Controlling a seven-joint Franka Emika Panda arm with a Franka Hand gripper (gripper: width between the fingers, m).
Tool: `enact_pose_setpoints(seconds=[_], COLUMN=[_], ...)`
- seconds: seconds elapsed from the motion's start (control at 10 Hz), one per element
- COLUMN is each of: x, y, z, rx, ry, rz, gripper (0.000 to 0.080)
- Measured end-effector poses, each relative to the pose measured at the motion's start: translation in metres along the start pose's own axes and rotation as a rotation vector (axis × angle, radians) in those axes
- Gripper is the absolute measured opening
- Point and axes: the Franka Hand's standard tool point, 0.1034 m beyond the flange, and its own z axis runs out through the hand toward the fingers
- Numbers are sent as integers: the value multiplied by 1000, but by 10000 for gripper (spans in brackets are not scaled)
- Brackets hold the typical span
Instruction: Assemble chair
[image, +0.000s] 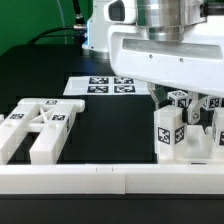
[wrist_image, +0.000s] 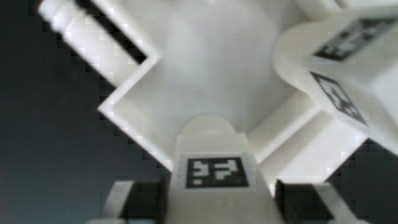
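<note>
- Starting at the fingers: two dark pads were seen at either side of a narrow tagged stub on a white chair part.
- The gripper was most likely clamped on that stub, not only set around it. The contact was blurred in the wrist view, and the fingertips were hidden behind parts in the exterior view.
- The stub was judged a sensible place for a hold, being slim enough to fit between the pads, and its tag face was left uncovered.
- Just beyond the stub, a broad white body with angled walls was seen, and a tagged bar lay close beside it. Whether the two were joined could not be made out.
- Under the arm, at the exterior view's right, a cluster of chair parts was found standing upright, close behind the white front rail. It was probably kept there so that pushes could be braced against the rail.
- Well apart, at the exterior view's left, the slotted back frame was lying flat by the same rail, ungripped and presumably parked for a later step.
- Behind both, the marker board was seen flat on the black table.
- With the back frame lying apart from the cluster, the chair was judged far from finished.
</note>
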Motion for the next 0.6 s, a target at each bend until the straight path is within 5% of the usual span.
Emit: enact_pose_setpoints(seconds=[0.3,0.5,0.6], x=[1,2,2], y=[0,1,1], z=[0,0,0], rx=[2,1,-9], ry=[3,4,12], rz=[-46,-157,-288], gripper=[290,611,639])
